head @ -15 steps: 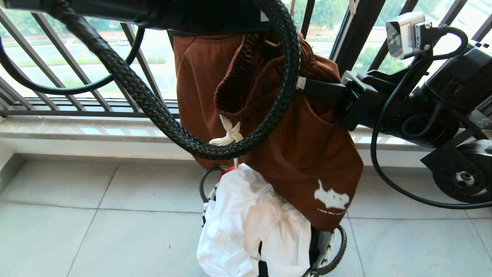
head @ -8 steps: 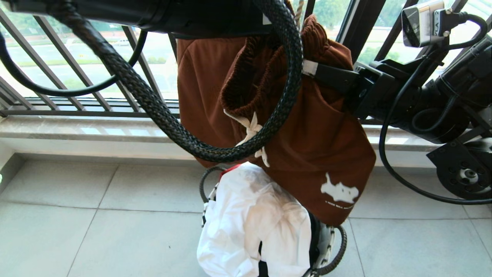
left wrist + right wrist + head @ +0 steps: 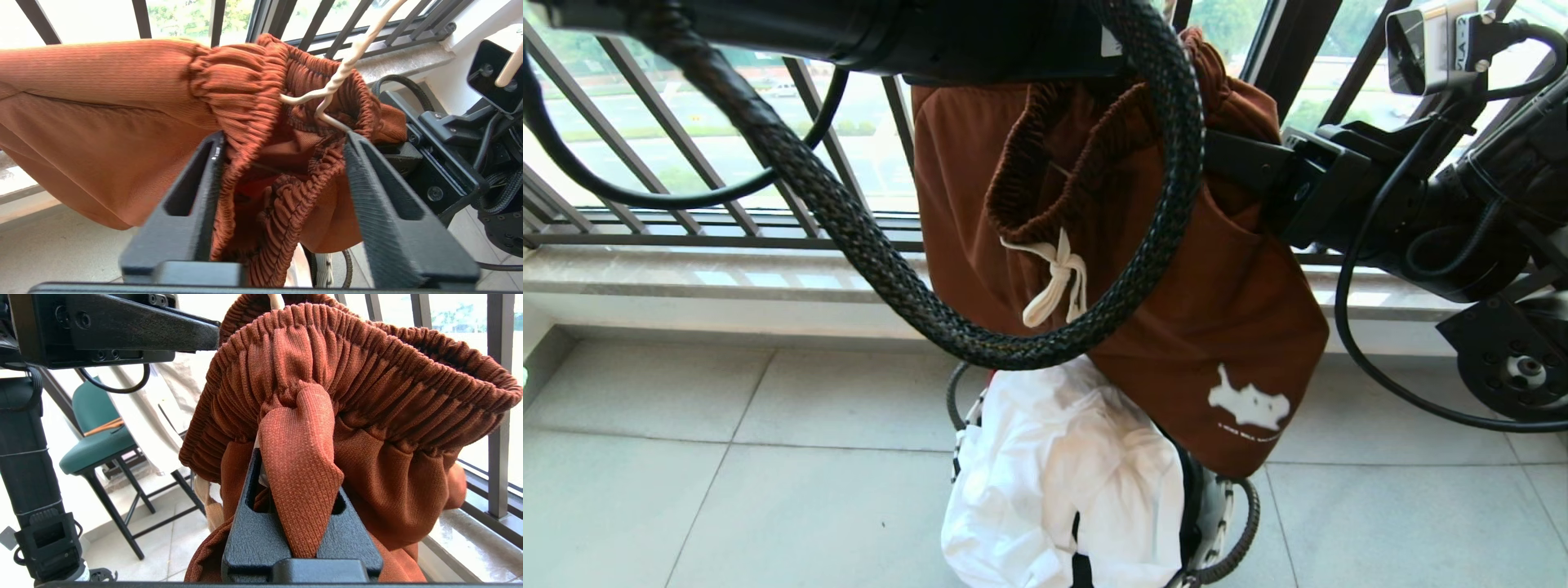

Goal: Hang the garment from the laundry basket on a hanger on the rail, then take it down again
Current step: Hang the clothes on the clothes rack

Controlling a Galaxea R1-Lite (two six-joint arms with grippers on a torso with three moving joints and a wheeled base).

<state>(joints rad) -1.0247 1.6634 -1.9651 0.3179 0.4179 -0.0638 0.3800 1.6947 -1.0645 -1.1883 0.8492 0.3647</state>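
Note:
The garment [image 3: 1176,327], rust-brown shorts with a white drawstring and a white print, hangs above the laundry basket [image 3: 1215,514]. The hanger [image 3: 347,65], thin cream wire with a twisted neck, runs down into the gathered waistband [image 3: 245,81]. My left gripper [image 3: 284,139] is open, its fingers [image 3: 376,196] standing either side of the waistband without pinching it. My right gripper [image 3: 300,473] is shut on a fold of the garment [image 3: 302,477] just under the waistband, reaching in from the right [image 3: 1233,159]. The rail is out of view.
A white cloth [image 3: 1062,482] is heaped over the basket, whose dark cord handle [image 3: 1250,523] loops out. My left arm's braided cable [image 3: 866,245] hangs in front of the shorts. The black window railing [image 3: 833,139] and stone sill [image 3: 727,278] lie behind. A green chair [image 3: 98,445] stands nearby.
My left gripper has opened and let go of the waistband. The shorts and my right gripper have shifted up and to the right, and the drawstring now hangs loose.

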